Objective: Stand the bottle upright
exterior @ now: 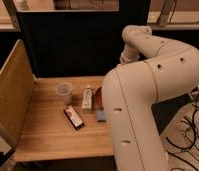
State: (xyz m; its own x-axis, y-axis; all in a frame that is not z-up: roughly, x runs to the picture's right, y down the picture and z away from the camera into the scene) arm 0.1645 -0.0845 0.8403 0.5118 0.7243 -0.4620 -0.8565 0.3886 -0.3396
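Note:
The bottle is small, slim and white-cream. It lies on its side on the wooden table, its narrow neck pointing toward the back edge. It sits just right of the translucent plastic cup. The large white arm fills the right half of the view and reaches over the table's right side. My gripper does not show; it is hidden behind the arm or out of view. Nothing touches the bottle.
A flat dark rectangular packet lies in front of the cup. A red object and a small blue object peek out at the arm's edge. A pegboard panel walls the table's left side; a dark panel stands behind.

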